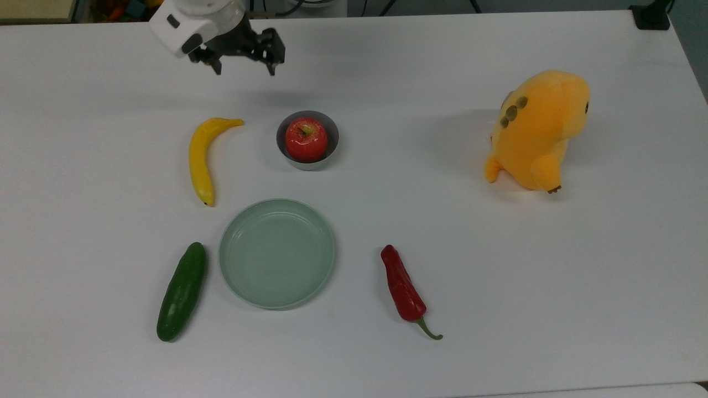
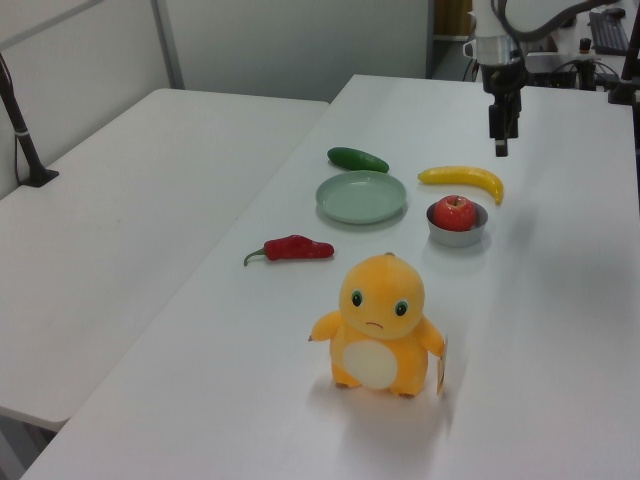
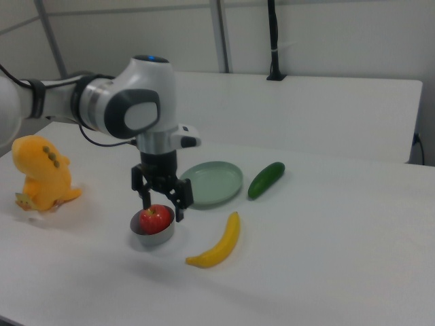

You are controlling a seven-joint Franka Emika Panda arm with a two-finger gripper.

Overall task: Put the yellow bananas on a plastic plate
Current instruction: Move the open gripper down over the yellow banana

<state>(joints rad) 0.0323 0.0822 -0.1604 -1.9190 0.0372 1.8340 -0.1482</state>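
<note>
A Franka Panda arm is hanging its gripper (image 1: 243,69) above the white table (image 1: 498,276), its two black fingers (image 3: 179,212) spread wide and holding nothing. In the top view the gripper is hovering above the tabletop, beyond the banana's stem end and the bowl. The yellow banana (image 1: 201,156) is lying flat on the table, apart from the gripper, its stem pointing toward the top view's right and its dark tip near the rim of the pale mint-green plate (image 1: 276,252). The plate is sitting bare between a dark green cucumber (image 1: 181,291) on the top view's left and a red chili pepper (image 1: 404,289) on the top view's right. A red apple (image 1: 306,139) is resting in a small grey bowl (image 1: 333,132) just beside the banana. An orange-yellow plush toy (image 1: 536,130) is standing well apart.
</note>
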